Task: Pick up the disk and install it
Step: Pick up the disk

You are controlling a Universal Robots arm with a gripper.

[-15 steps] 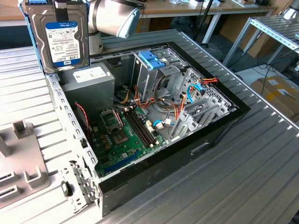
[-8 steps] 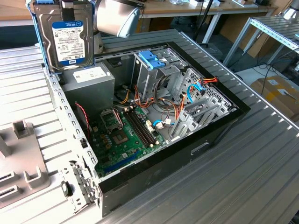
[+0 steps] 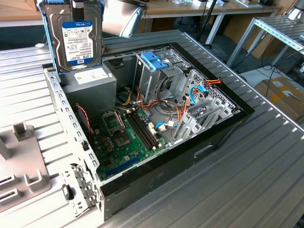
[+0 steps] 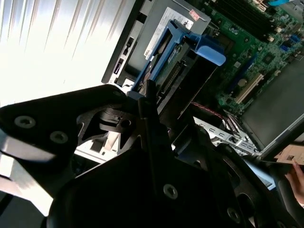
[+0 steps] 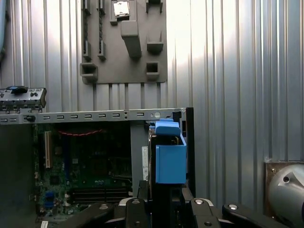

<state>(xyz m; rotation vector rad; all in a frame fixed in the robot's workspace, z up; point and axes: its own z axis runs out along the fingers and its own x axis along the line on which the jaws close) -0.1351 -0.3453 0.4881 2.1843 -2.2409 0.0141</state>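
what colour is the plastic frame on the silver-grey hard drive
Light blue; the hard drive's frame shows best in the first wrist view.

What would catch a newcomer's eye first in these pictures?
The disk, held upright in the pincer at the exterior view's upper left, over the corner of the open computer case. Inside the case, the green motherboard lies on its floor and a blue-topped metal cage stands behind it.

One disk (image 3: 78, 40), one computer case (image 3: 199, 152), one cage (image 3: 154, 71)
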